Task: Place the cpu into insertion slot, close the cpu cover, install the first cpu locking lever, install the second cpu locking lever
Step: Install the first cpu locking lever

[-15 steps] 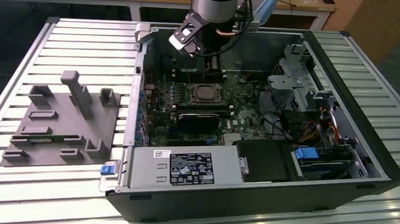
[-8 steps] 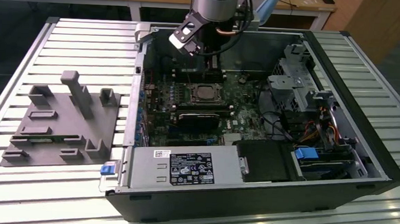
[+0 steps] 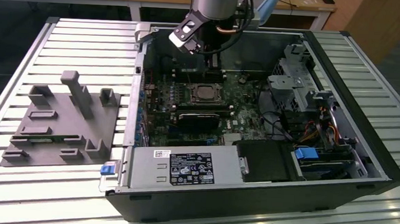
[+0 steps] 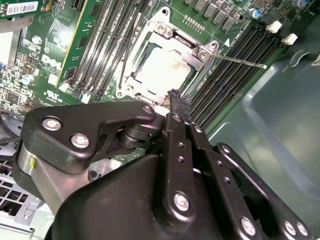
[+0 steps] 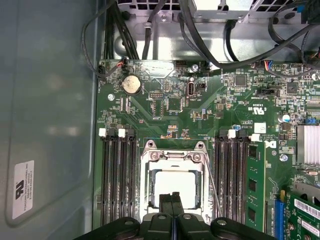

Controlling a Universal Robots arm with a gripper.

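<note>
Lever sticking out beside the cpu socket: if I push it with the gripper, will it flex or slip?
Probably springy: the lever is a thin bare metal rod, held at one end. Likely slippery: it looks round and smooth, so the shut gripper could slide off it. Light for its length, I'd guess.

Arm point(image 3: 216, 4) is shown upright above the gripper point(image 5: 172, 197), which is pointed downward with both fingers point(image 4: 177, 107) pressed flat together
</note>
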